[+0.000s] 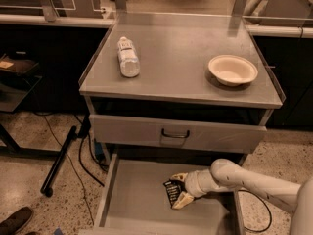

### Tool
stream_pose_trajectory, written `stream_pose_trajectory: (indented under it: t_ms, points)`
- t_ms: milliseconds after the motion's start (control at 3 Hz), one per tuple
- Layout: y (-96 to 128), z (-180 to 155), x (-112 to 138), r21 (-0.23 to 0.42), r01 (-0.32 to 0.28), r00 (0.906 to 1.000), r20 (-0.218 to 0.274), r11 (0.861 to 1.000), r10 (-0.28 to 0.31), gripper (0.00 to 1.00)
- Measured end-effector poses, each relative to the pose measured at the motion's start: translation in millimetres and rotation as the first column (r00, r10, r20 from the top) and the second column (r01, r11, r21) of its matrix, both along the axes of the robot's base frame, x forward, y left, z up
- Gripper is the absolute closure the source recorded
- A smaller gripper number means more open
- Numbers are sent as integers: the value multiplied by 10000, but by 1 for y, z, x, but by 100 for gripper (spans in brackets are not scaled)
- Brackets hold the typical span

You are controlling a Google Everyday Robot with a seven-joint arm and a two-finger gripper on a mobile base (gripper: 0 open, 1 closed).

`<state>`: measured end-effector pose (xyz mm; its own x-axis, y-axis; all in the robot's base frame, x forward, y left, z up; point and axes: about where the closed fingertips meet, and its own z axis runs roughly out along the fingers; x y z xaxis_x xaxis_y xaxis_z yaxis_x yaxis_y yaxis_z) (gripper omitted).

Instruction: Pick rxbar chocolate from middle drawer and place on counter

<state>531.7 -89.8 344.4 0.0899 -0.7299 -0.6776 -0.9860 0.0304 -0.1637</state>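
Note:
The rxbar chocolate (171, 193), a small black wrapped bar with white lettering, is in the open middle drawer (137, 199), right of its centre. My gripper (179, 190) reaches into the drawer from the right. One pale fingertip is above the bar and one below, and the fingers close on it. The bar sits on the drawer floor. The counter (181, 58) is the grey cabinet top above.
A clear plastic bottle (128, 58) lies on the counter's left part and a cream bowl (233, 69) stands on its right. A closed drawer front with a dark handle (175, 134) overhangs the open drawer. Cables and a black pole (61, 158) lie on the floor at left.

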Motion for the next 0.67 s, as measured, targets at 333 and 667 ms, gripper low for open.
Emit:
stream_pose_trajectory:
  t_ms: [333,667]
  points:
    - [0,0,0,1,-1,10000,-1,10000,1,66]
    - [0,0,0,1,-1,10000,-1,10000,1,97]
